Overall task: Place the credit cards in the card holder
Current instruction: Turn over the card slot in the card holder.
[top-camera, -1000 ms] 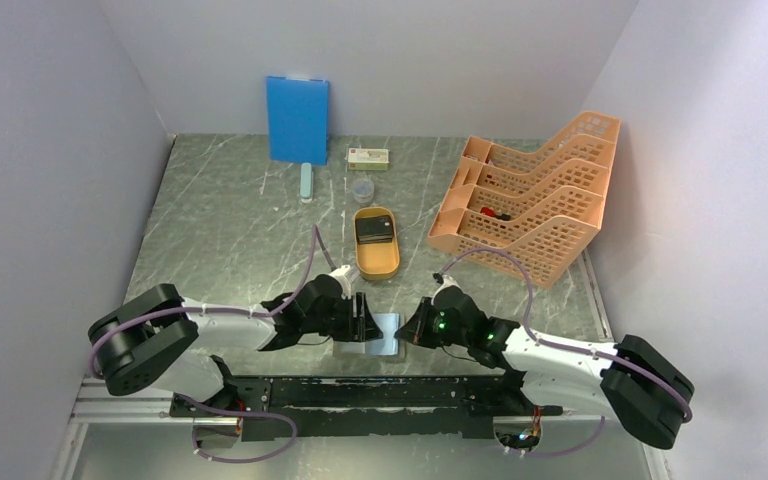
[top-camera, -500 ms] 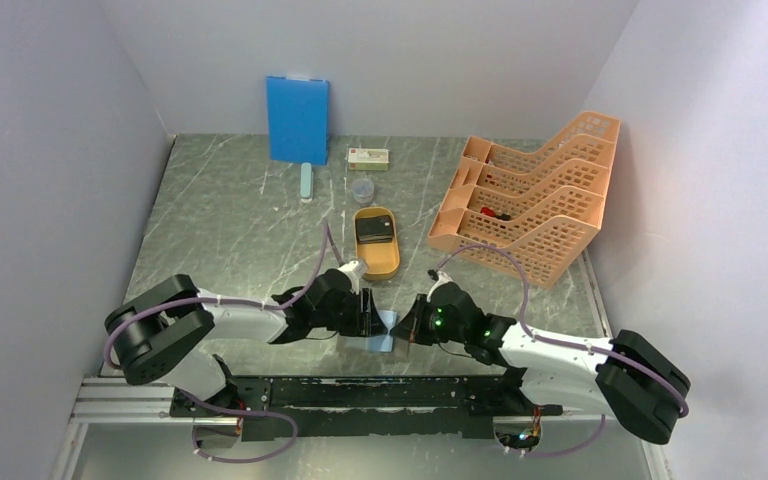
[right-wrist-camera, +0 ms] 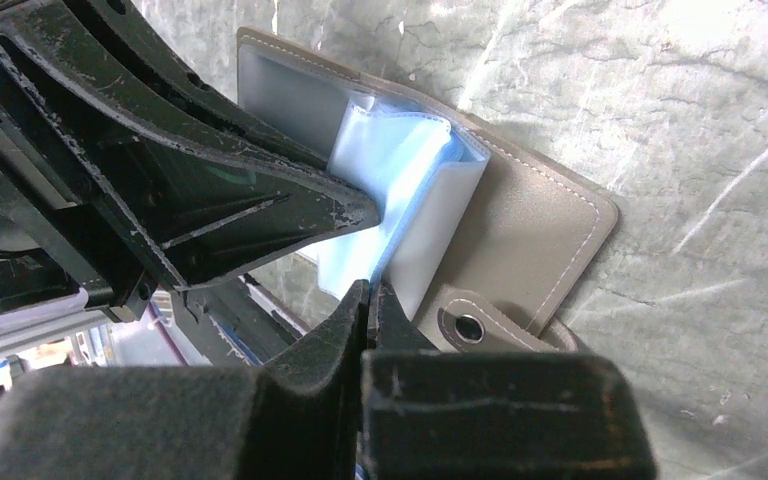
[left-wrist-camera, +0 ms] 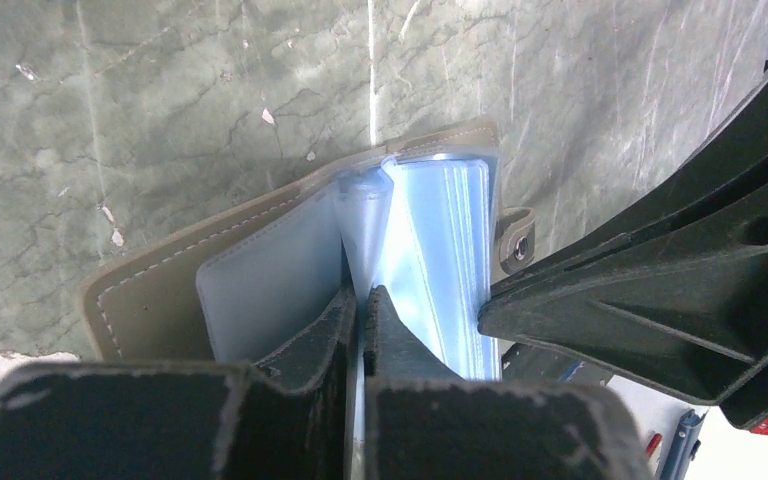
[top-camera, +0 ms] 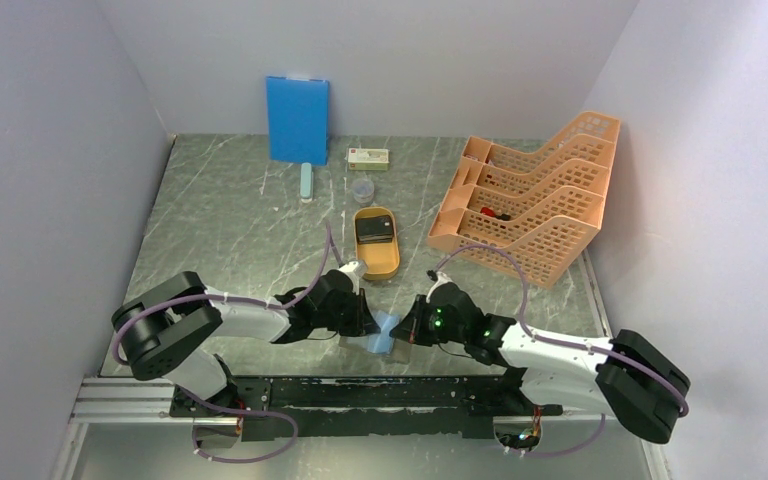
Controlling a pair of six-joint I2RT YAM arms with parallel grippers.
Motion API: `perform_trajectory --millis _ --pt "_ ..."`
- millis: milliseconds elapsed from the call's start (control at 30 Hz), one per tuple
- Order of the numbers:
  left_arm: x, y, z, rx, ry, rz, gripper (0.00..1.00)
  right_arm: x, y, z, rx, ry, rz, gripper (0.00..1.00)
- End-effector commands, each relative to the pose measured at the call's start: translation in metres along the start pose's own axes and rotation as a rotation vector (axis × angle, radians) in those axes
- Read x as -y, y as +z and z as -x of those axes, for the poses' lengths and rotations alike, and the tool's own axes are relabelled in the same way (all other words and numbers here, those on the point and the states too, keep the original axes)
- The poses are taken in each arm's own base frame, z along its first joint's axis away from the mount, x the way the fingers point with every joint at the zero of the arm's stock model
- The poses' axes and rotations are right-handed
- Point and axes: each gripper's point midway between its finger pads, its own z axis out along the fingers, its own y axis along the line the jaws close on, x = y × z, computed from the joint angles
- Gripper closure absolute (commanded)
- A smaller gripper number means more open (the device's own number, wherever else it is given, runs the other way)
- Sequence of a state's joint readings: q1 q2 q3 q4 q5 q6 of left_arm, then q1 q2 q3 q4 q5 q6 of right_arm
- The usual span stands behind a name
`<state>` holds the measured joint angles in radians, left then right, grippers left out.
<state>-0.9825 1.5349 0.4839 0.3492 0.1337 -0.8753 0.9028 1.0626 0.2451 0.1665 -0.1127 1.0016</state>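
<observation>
The taupe-grey card holder lies open near the table's front edge, its pale blue plastic sleeves fanned upward. My left gripper is shut on one thin sleeve near the spine, beside the grey cover. From the other side, my right gripper is shut on the edge of the blue sleeves, by the snap tab. In the top view the left gripper and right gripper meet over the holder. The dark credit cards lie stacked in an orange oval tray, apart from both grippers.
An orange tiered file rack fills the right side. At the back stand a blue board, a white-and-green box, a small clear cup and a pale green bar. Grey walls enclose the table.
My left gripper has slid right to the holder's spine and gone from open to shut on a sleeve. The holder's blue sleeves have shifted between the grippers. The right gripper stayed shut.
</observation>
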Motion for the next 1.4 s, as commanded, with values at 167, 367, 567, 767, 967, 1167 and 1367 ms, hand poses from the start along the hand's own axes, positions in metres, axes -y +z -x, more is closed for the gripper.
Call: perform_trajectory --millis 167,367,567,767,967,1167,1367 --pt "-0.041 -0.001 -0.026 -0.056 -0.007 0.14 0.95 -0.009 -0.016 0.021 0.083 -0.063 -0.023 0.71" --pt "-0.037 -0.001 -0.025 -0.055 -0.022 0.121 0.95 -0.037 -0.034 0.036 0.137 -0.104 0.06 0.62" --pt "-0.035 0.0 -0.025 -0.054 -0.034 0.114 0.95 -0.052 -0.016 0.026 0.046 -0.099 0.107 0.76" --pt "-0.036 -0.001 -0.026 -0.058 -0.038 0.119 0.95 -0.021 0.006 0.008 -0.02 -0.037 0.013 0.86" --pt "-0.036 -0.002 -0.027 -0.058 -0.038 0.117 0.95 0.006 0.016 -0.008 -0.075 -0.022 -0.075 0.89" --pt "-0.036 -0.002 -0.026 -0.057 -0.037 0.119 0.94 0.025 0.018 -0.014 -0.086 -0.007 -0.136 0.9" --pt "-0.039 -0.003 -0.027 -0.057 -0.032 0.132 0.95 0.032 0.015 -0.014 -0.078 -0.005 -0.171 0.91"
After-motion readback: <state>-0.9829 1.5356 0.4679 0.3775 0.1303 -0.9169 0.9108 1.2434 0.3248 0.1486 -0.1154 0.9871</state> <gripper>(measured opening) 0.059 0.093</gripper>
